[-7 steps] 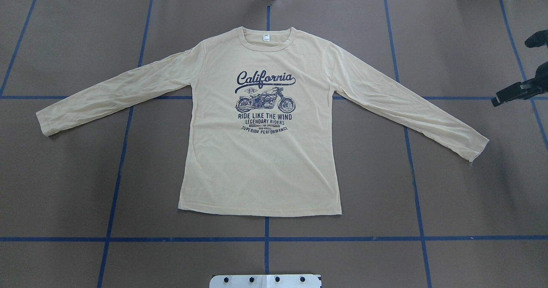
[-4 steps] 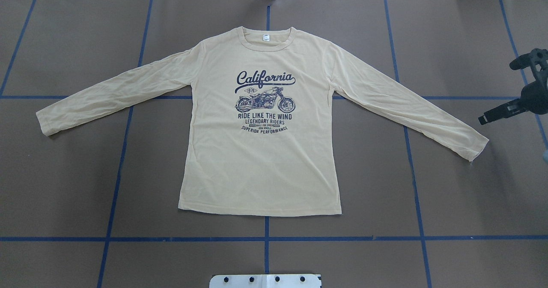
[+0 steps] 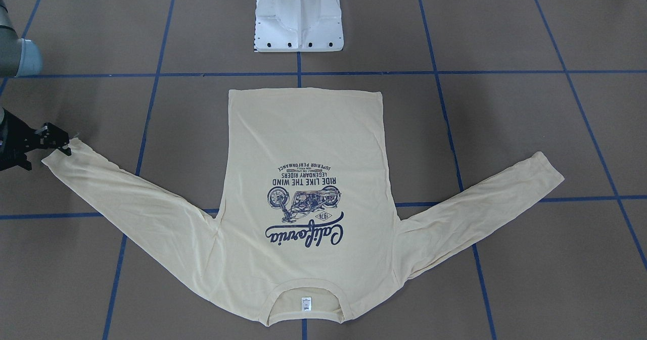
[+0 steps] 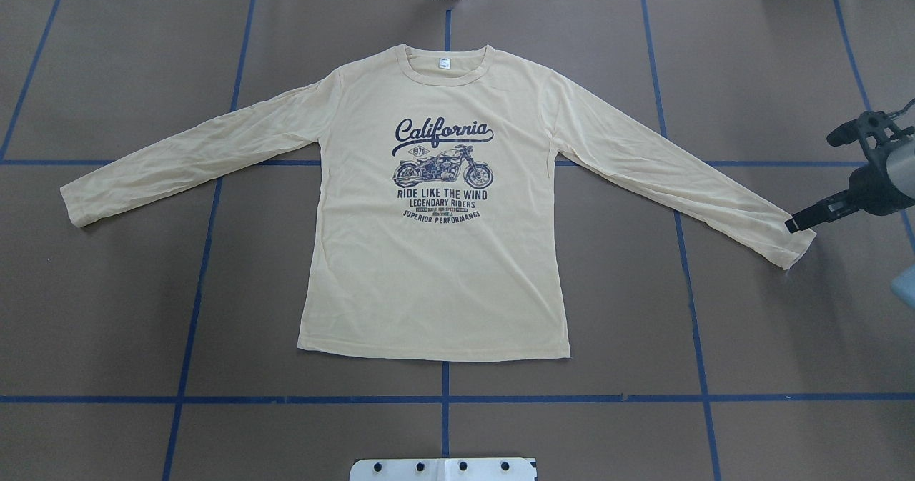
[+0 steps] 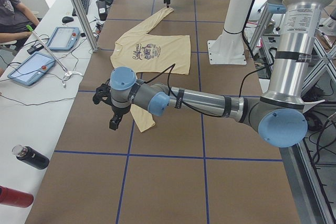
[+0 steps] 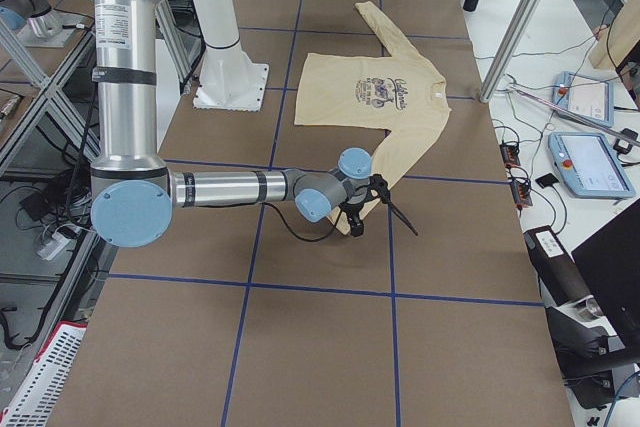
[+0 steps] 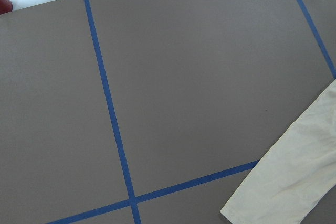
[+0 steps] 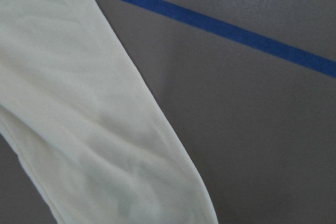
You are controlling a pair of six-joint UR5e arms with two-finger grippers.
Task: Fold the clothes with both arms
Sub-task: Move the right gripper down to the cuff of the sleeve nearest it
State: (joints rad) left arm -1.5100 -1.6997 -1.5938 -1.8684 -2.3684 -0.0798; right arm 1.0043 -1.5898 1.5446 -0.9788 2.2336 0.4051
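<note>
At one fingertip (image 4: 795,223) of the black right gripper (image 4: 811,181), wide open and empty, lies a cuff (image 4: 795,246) of the cream-yellow long-sleeved cotton T-shirt (image 4: 436,281); the black left gripper (image 5: 109,113) (jaws: cannot tell) hangs beside the other cuff.

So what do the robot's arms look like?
The left arm and right arm are shiny silver-grey tubes with round light blue joint caps and thin black cables. The left gripper and right gripper are black.

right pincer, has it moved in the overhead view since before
Yes. The right pincer moved down-left, away from the blue tape line, to the shirt's cuff.
</note>
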